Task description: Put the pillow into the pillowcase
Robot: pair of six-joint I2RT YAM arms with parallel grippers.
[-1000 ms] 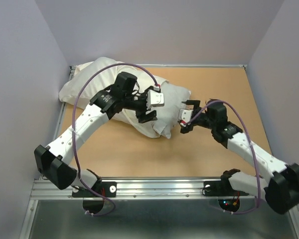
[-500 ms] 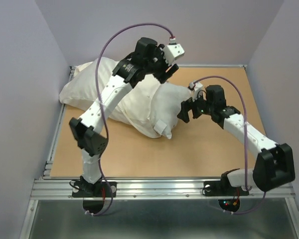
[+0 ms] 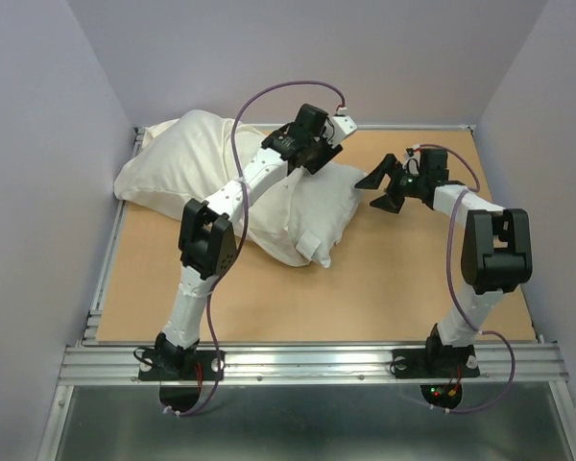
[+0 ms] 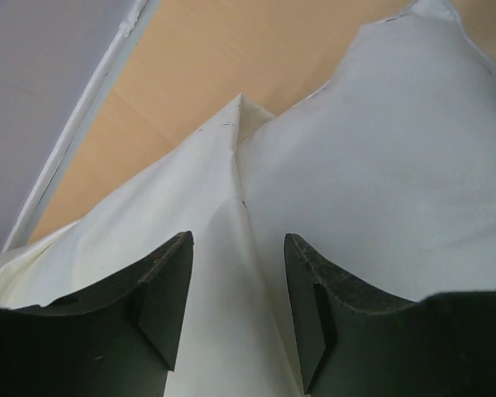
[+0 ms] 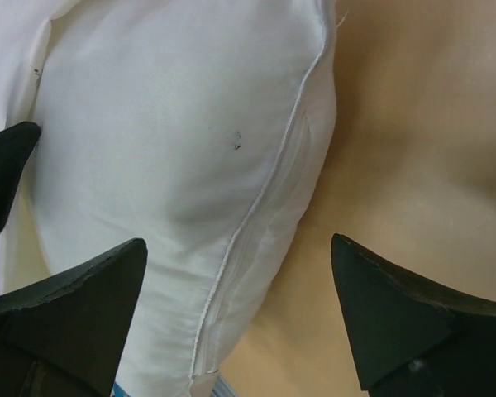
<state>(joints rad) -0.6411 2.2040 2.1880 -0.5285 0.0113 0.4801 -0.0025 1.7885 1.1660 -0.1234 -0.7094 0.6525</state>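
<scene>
Pillow (image 3: 322,206): on table (image 3: 413,279), left of centre toward far edge, partly sleeved, whiter end bare.
Pillowcase (image 3: 187,158): cream, bunched toward far-left corner, covering pillow's left part.
Left gripper (image 4: 237,248): above pillowcase hem, jaws partly apart, gripping nothing.
Right gripper (image 5: 238,248): beside pillow's bare end, spread wide, empty.

pillow (image 3: 319,200): left end hidden under the pillowcase (image 3: 168,168)
pillowcase mouth: partly covered by the left arm (image 3: 254,178) in the top view
right wrist view: pillow cut off by top and bottom edges
</scene>
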